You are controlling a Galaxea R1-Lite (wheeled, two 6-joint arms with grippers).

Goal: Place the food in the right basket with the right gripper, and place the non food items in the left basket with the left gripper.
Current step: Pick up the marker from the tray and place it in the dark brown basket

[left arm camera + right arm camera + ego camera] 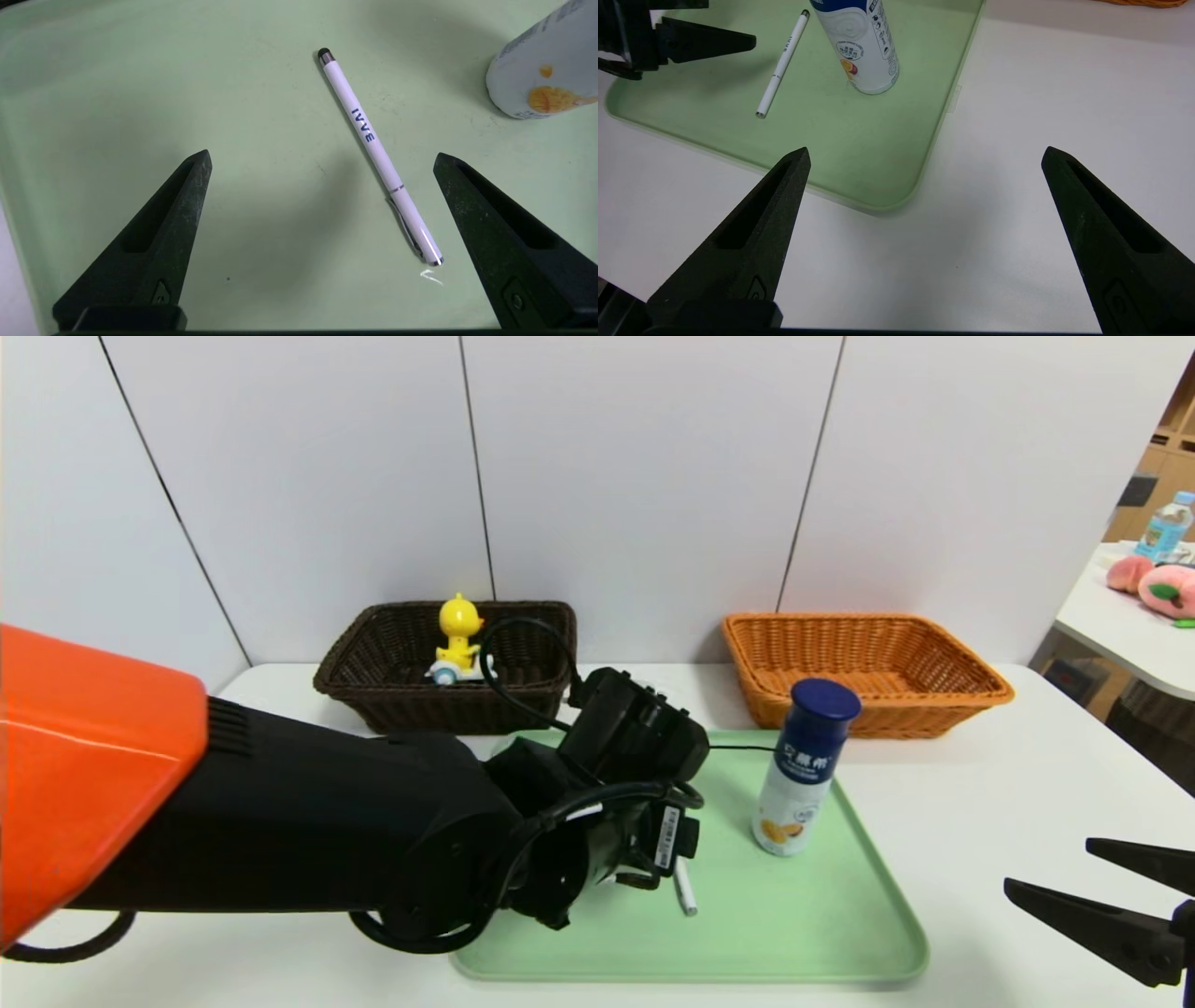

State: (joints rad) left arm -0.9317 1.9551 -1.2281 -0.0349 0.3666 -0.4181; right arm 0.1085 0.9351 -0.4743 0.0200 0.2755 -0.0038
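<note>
One white pen (380,156) on green tray (803,915), left gripper (322,154) above, spread wide, right gripper (927,149) too

Left arm (308,812) extended, right parked

Left gripper (322,156) pointing down, fingers spread wide, nothing between the tips. Right gripper (926,154) off to the right side, fingers also wide, holding nothing.

My left pincer (322,151) hangs wide open above the green tray (794,924), with bare tray around the white pen (383,158). The upright bottle (805,770) blocks the way on the pen's right. My right pincer (925,156) has open worktop (962,803) beneath it, beside the tray.
</note>
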